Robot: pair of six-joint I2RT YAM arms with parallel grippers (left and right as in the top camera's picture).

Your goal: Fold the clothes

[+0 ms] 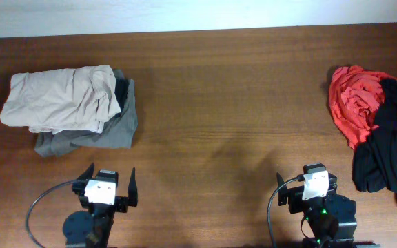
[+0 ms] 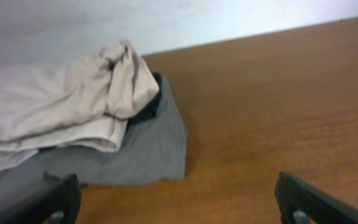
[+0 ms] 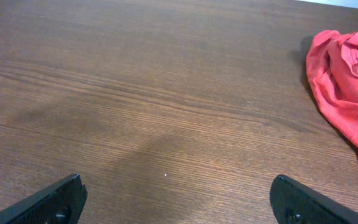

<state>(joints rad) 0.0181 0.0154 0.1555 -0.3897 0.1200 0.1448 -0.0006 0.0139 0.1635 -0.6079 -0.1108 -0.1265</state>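
Observation:
Folded beige shorts (image 1: 59, 98) lie on a folded grey garment (image 1: 116, 127) at the table's far left; both show in the left wrist view, the beige shorts (image 2: 48, 109) on top of the grey garment (image 2: 148, 152). A crumpled red garment (image 1: 353, 100) and a black garment (image 1: 391, 148) lie in a heap at the right edge; the red garment (image 3: 347, 81) shows in the right wrist view. My left gripper (image 1: 109, 184) is open and empty, in front of the folded stack (image 2: 176, 202). My right gripper (image 1: 309, 180) is open and empty over bare wood (image 3: 176, 199).
The wooden table (image 1: 226, 103) runs to a pale wall at the back. Both arm bases sit at the front edge. A black cable (image 1: 36, 207) loops by the left arm.

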